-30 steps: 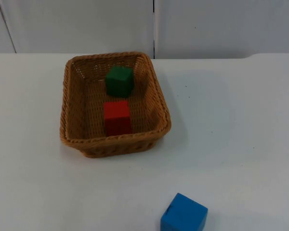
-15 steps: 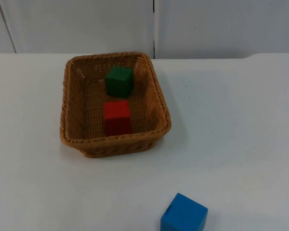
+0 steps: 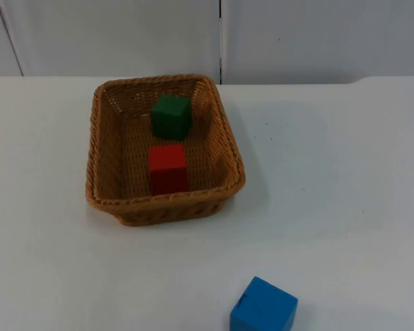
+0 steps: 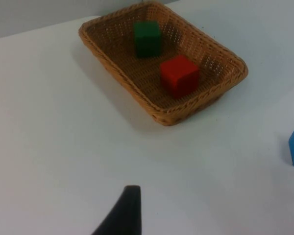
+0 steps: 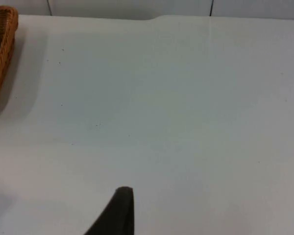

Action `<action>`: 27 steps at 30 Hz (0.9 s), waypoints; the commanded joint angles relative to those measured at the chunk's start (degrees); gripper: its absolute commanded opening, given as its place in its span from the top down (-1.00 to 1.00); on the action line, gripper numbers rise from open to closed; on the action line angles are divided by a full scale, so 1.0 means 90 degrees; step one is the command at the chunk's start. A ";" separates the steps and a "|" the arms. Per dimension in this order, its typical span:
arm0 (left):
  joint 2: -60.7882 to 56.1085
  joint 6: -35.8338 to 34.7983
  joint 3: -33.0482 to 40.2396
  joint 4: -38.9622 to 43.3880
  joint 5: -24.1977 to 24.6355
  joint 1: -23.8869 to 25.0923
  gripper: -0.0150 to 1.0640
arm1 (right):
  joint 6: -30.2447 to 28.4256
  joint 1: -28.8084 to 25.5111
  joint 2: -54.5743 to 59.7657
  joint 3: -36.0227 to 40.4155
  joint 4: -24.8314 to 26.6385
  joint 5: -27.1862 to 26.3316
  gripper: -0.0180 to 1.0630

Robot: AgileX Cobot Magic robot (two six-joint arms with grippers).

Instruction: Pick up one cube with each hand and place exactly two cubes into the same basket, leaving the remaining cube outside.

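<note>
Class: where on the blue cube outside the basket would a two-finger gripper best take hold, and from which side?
From straight above, fingers closing on two opposite vertical faces of the blue cube. It sits flat on the white table, well apart from the basket, so all sides seem free.

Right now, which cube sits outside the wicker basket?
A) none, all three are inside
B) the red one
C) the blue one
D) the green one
C: the blue cube rests on the white table, apart from the wicker basket that holds the green cube and red cube.
</note>
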 commanded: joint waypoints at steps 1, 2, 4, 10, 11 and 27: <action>-0.0024 0.0015 0.0024 0.0022 -0.0012 0.0000 -0.97 | -0.0001 -0.0049 -0.0028 0.0006 0.0026 -0.0013 -0.99; -0.0024 0.0015 0.0024 0.0022 -0.0012 0.0000 -0.97 | -0.0001 -0.0049 -0.0028 0.0006 0.0026 -0.0013 -0.99; -0.0024 0.0015 0.0024 0.0022 -0.0012 0.0000 -0.97 | -0.0001 -0.0049 -0.0028 0.0006 0.0026 -0.0013 -0.99; -0.0024 0.0015 0.0024 0.0022 -0.0012 0.0000 -0.97 | -0.0001 -0.0049 -0.0028 0.0006 0.0026 -0.0013 -0.99; -0.0024 0.0015 0.0024 0.0022 -0.0012 0.0000 -0.97 | -0.0001 -0.0049 -0.0028 0.0006 0.0026 -0.0013 -0.99; -0.0024 0.0015 0.0024 0.0022 -0.0012 0.0124 -0.97 | -0.0001 -0.0049 -0.0028 0.0006 0.0026 -0.0013 -0.99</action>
